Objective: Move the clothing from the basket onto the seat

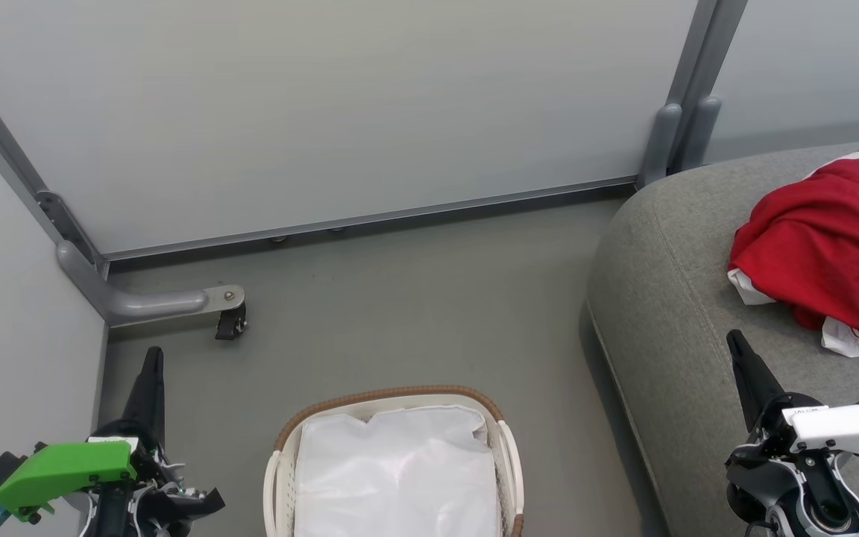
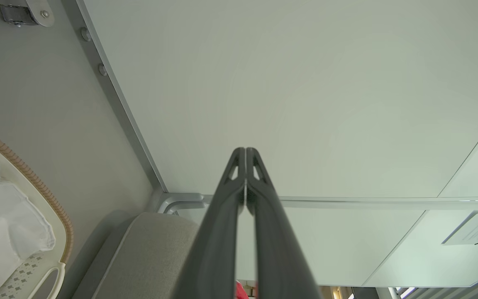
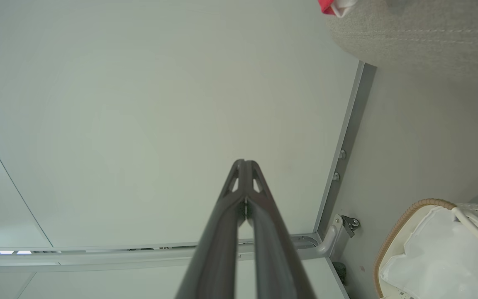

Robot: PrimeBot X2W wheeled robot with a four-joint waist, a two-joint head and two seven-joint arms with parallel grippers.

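Red clothing (image 1: 832, 250) with white trim lies bunched on the grey seat (image 1: 668, 298) at the right; a corner of the clothing (image 3: 333, 6) shows at the top of the right wrist view. The white basket (image 1: 508, 455) with a brown woven rim stands on the floor at bottom centre, holding just its white liner (image 1: 396, 473). My left gripper (image 1: 152, 356) is shut and empty, left of the basket. Over the seat's front edge, my right gripper (image 1: 735, 339) is shut and empty, below the clothing. Both wrist views show fingertips pressed together: left gripper (image 2: 245, 150), right gripper (image 3: 244, 162).
Pale partition walls (image 1: 340, 112) close the space behind and at the left. A grey metal foot with a caster (image 1: 230, 321) juts onto the floor near the left gripper. Grey floor (image 1: 414, 298) lies between basket, wall and seat.
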